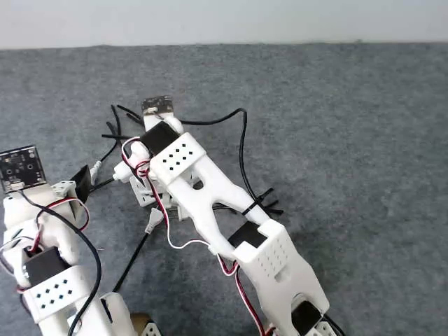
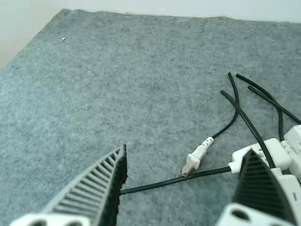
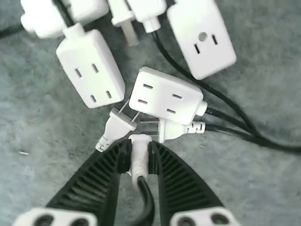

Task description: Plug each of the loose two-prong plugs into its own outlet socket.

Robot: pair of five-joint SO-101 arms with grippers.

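The right hand (image 3: 138, 151) is clamped on a white two-prong plug (image 3: 139, 143) just beside a white rectangular outlet block (image 3: 164, 96). The left hand (image 2: 186, 153) hangs spread wide over the grey carpeted surface (image 2: 117, 84), above another loose white plug (image 2: 194, 160).

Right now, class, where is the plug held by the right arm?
In the right wrist view, the plug sits clamped in the right gripper, just short of the middle outlet block, with a loose plug lying close beside it.
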